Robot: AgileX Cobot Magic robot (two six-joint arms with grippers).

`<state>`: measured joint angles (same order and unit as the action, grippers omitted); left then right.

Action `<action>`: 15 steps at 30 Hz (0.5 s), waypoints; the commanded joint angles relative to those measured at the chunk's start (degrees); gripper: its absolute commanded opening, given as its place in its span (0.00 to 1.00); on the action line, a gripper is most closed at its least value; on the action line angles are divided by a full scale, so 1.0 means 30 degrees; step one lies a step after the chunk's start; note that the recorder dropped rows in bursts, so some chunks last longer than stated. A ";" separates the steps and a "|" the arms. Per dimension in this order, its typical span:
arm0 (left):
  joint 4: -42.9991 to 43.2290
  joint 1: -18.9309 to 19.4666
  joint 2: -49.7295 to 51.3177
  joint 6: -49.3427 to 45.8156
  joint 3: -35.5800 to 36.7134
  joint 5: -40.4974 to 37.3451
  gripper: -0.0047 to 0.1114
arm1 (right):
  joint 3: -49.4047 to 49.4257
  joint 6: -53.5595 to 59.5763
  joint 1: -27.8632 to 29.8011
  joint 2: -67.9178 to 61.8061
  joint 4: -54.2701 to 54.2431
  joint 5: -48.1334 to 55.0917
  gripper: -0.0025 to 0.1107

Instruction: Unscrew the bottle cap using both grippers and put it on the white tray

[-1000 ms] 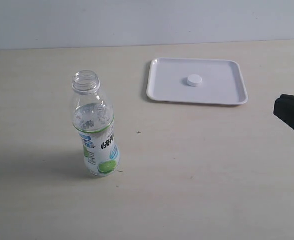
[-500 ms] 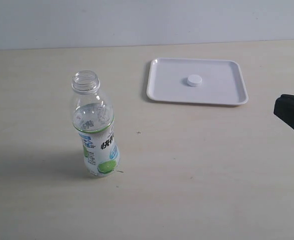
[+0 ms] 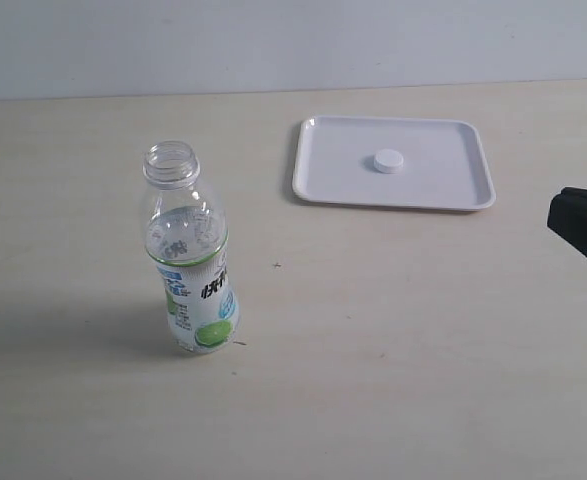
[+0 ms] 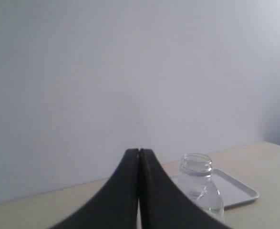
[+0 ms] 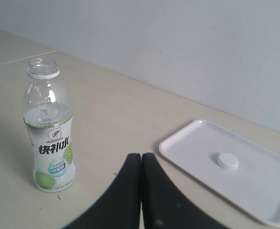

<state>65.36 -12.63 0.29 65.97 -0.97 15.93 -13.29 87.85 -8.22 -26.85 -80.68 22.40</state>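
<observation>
Even, soft lighting; the bottle (image 3: 190, 250) casts a faint leftward shadow.

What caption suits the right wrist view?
Shut right gripper facing the uncapped bottle, bottle cap lying on the white tray.

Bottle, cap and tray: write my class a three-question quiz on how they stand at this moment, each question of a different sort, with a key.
1. True or false: the bottle cap lies on the white tray.
2. Pick one. The bottle is: A) upright with an open neck; B) upright and capped; C) lying on its side.
3. Fill in the blank: the left gripper and the right gripper each hold nothing, and their jaws are ____.

Key: 1 true; 2 A; 3 shut.
</observation>
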 commanded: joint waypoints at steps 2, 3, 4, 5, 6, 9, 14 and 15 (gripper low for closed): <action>-0.0602 0.0013 -0.0096 0.0356 -0.0406 -0.0587 0.04 | 0.0093 -0.0037 0.0057 0.0064 -0.0097 -0.0082 0.02; -0.0602 0.0013 -0.0096 0.0953 -0.0362 -0.0838 0.04 | 0.0093 -0.0037 0.0057 0.0064 -0.0097 -0.0082 0.02; -0.0565 0.0013 -0.0096 0.1167 -0.0331 -0.0884 0.04 | 0.0093 -0.0037 0.0057 0.0064 -0.0097 -0.0082 0.02; -0.0565 0.0013 -0.0096 0.1167 -0.0331 -0.0884 0.04 | 0.0093 -0.0037 0.0057 0.0064 -0.0097 -0.0082 0.02; -0.0599 0.0013 -0.0096 0.1297 -0.0331 -0.0834 0.04 | 0.0093 -0.0037 0.0057 0.0064 -0.0097 -0.0082 0.02; -0.0563 0.0013 -0.0096 0.1660 -0.0289 -0.0409 0.04 | 0.0093 -0.0037 0.0057 0.0064 -0.0097 -0.0082 0.02; -0.0522 0.0013 -0.0096 0.1627 -0.0289 -0.0342 0.04 | 0.0093 -0.0037 0.0057 0.0064 -0.0097 -0.0082 0.02; -0.0522 0.0013 -0.0096 0.1627 -0.0289 -0.0342 0.04 | 0.0093 -0.0037 0.0057 0.0064 -0.0097 -0.0082 0.02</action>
<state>64.21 -12.63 0.29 70.40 -1.80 14.41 -13.29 87.76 -8.22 -26.85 -80.68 22.27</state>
